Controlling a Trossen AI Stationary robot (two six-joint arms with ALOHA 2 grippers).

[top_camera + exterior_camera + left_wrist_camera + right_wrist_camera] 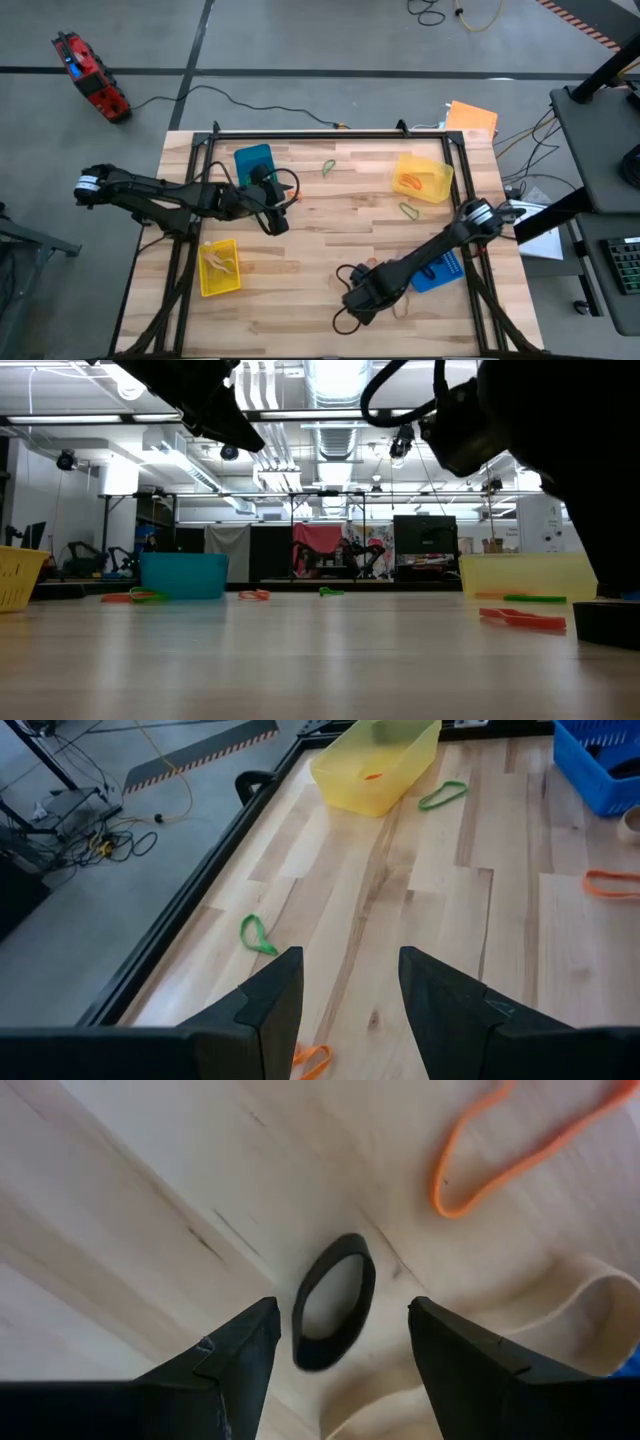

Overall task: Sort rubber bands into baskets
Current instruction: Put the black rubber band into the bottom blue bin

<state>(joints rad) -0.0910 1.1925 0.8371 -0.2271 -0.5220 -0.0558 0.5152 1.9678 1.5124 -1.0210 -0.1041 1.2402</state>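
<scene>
right end effector (340,1350): open, empty | black rubber band (334,1300): flat on desk (130,1210), between its fingers, long axis pointing forward | left end effector (350,995): open, farther

1. Baskets: 4 total. Two yellow (424,177) (219,267), two blue (253,162) (441,269).
2. Loose rubber bands visible on the worktop: three green (329,167) (409,210), three orange (612,883) (520,1150), one black (334,1300), one tan (560,1330).
3. Arms: 2.
</scene>
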